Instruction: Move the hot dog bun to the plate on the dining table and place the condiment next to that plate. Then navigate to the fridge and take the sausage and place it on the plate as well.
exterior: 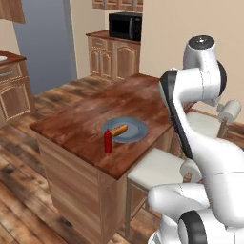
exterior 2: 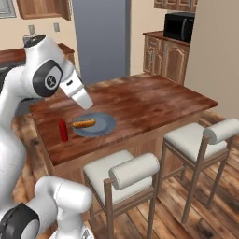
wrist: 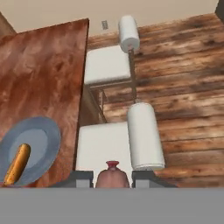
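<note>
The blue-grey plate (exterior: 136,131) (exterior 2: 103,125) (wrist: 43,140) lies near the front edge of the dining table (exterior: 95,109) (exterior 2: 149,100) (wrist: 39,65). On the plate rests the tan-orange hot dog bun (exterior: 119,129) (exterior 2: 84,123) (wrist: 17,164). The red condiment (exterior: 108,141) (exterior 2: 63,130) stands upright just beside the plate. In the hand view my gripper (wrist: 112,177) is shut on the reddish-brown sausage (wrist: 112,171), held high over the stools beside the table, with the plate off to the lower left. The grey fridge (exterior: 43,43) (exterior 2: 100,37) stands behind the table.
Two white-cushioned stools (exterior: 157,169) (exterior 2: 123,172) (exterior 2: 196,135) (wrist: 109,65) line the table's near side. A black microwave (exterior: 125,26) (exterior 2: 179,26) sits on wooden cabinets (exterior: 114,57) at the back. Wood plank floor (wrist: 183,65) surrounds the table.
</note>
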You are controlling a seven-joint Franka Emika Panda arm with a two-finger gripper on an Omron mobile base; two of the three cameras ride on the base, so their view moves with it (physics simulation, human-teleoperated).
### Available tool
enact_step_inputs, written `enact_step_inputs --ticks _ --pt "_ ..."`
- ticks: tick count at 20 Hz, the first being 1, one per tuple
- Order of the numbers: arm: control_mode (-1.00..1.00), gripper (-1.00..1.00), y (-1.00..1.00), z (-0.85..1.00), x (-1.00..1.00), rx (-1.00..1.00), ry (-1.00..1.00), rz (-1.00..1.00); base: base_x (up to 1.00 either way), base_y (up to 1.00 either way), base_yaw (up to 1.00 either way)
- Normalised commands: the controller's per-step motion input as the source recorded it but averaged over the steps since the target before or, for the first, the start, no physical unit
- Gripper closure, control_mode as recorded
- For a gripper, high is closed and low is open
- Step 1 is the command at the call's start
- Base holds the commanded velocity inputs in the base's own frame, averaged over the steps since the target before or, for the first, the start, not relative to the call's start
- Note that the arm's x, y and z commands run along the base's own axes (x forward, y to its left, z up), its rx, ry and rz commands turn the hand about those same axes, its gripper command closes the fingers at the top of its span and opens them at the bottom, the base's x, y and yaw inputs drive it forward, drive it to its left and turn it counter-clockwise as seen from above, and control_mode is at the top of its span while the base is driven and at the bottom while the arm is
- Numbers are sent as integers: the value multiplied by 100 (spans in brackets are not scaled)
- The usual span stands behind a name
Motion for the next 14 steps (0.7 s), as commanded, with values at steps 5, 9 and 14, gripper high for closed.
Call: enact_step_inputs --ticks 5,9,14 --pt "-100 100 1 -71 79 0 21 24 0 0 0" --pt "-100 100 17 -79 64 0 0 23 0 0 0" --pt "-100 100 23 -68 65 0 0 19 0 0 0"
